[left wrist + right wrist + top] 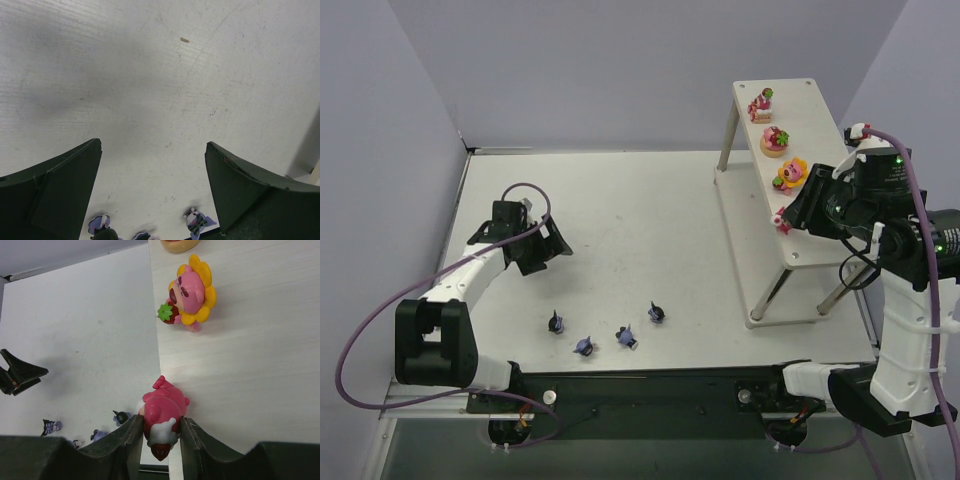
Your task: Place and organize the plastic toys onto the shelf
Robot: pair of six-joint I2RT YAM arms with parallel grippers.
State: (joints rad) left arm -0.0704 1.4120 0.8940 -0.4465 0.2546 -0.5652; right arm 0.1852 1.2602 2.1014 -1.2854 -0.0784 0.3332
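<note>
right wrist view: right gripper (pixel 160 435) clamped on a pink toy (pixel 162 407) at the shelf (pixel 250 365) edge, lower centre of frame.
above it a yellow-petalled pink toy (pixel 191 290) stands on the shelf; in the top view the left gripper (pixel 548 255), jaws wide apart, hovers left of centre, with four dark toys (pixel 584 346) on the table (pixel 650 230) at lower centre.
</note>
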